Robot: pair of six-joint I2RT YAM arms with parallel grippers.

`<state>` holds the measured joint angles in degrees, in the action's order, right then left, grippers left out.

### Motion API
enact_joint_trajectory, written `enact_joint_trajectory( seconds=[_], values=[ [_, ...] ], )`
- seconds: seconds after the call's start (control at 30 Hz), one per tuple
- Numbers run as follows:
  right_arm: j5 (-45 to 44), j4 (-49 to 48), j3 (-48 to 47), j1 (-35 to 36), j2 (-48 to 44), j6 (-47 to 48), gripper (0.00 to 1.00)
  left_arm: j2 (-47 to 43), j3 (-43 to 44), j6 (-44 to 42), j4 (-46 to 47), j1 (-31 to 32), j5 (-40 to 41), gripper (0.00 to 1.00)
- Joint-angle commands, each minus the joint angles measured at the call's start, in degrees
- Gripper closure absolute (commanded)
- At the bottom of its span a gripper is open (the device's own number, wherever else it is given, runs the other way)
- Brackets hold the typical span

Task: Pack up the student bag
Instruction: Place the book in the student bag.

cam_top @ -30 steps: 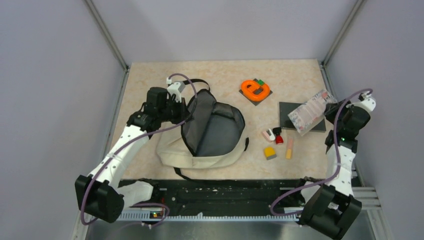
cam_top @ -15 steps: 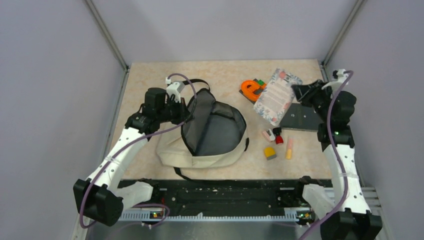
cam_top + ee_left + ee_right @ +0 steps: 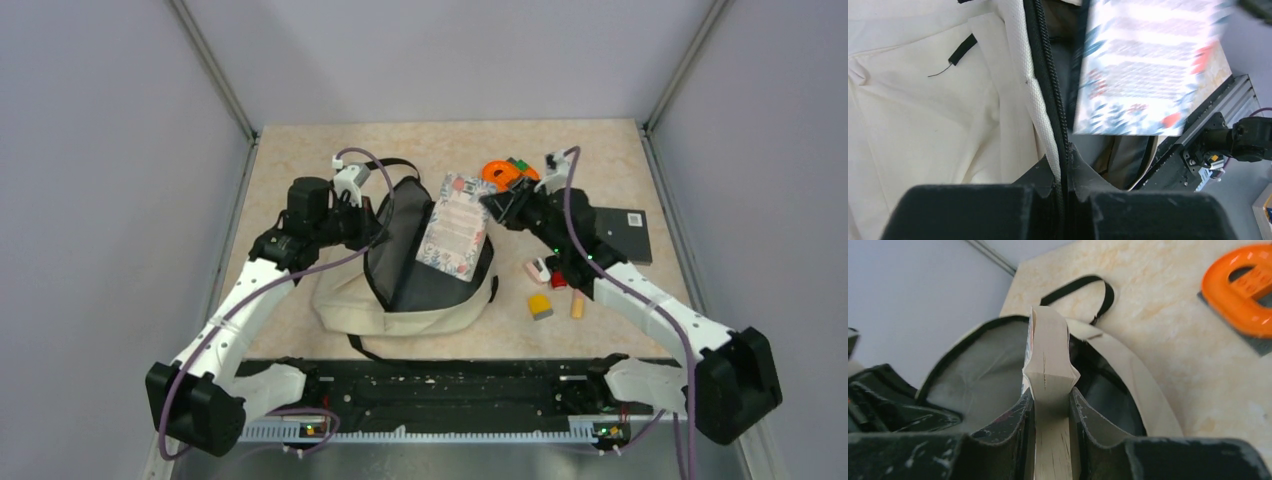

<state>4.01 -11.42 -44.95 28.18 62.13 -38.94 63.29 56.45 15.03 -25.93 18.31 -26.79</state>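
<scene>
The student bag [image 3: 345, 300], beige with black zippers, lies left of centre with its main compartment gaping and the grey lining showing. My left gripper [image 3: 366, 216] is shut on the bag's zipper edge [image 3: 1054, 125] and holds that rim up. My right gripper [image 3: 497, 206] is shut on a thick book with a floral cover [image 3: 455, 226], held tilted above the opening. In the right wrist view the book's page edge [image 3: 1049, 355] stands between the fingers, with the bag's lining [image 3: 978, 375] beyond. The left wrist view shows the book [image 3: 1148, 65] over the compartment.
An orange rounded object [image 3: 503, 172] sits on a dark tile at the back. A black square slab [image 3: 622, 236] lies to the right. A yellow block [image 3: 540, 305], a peach stick [image 3: 578, 306] and small red, white and black pieces [image 3: 548, 270] lie right of the bag.
My right arm has swung the book from the table's right side leftward, to over the bag's opening. The left gripper has kept its hold on the zipper edge.
</scene>
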Motion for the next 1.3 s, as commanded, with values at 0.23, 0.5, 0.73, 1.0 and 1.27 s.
enact_joint_trajectory(
  seconds=[0.23, 0.5, 0.73, 1.0, 1.27],
  values=[
    [-11.47, -13.57, 4.33, 10.36, 12.0, -15.75, 1.0, -4.11, -1.4, -0.12, 9.62, -0.38, -5.37, 1.0],
    [-10.31, -22.17, 6.4, 11.66, 16.53, -25.14, 1.0, -3.44, -1.52, -0.06, 10.73, -0.29, -10.32, 1.0],
    [-8.07, -27.14, 4.27, 11.62, 19.81, -31.43, 1.0, -3.61, -1.54, -0.76, 10.52, -0.29, -10.22, 1.0],
    [-7.62, -30.31, 2.51, 13.64, 25.71, -33.98, 1.0, -3.43, -1.43, -0.87, 10.39, -0.29, -10.74, 1.0],
    [-9.23, -32.29, -3.18, 17.92, 35.64, -33.55, 1.0, -3.28, -1.6, -0.61, 10.7, -0.29, -11.27, 1.0]
  ],
)
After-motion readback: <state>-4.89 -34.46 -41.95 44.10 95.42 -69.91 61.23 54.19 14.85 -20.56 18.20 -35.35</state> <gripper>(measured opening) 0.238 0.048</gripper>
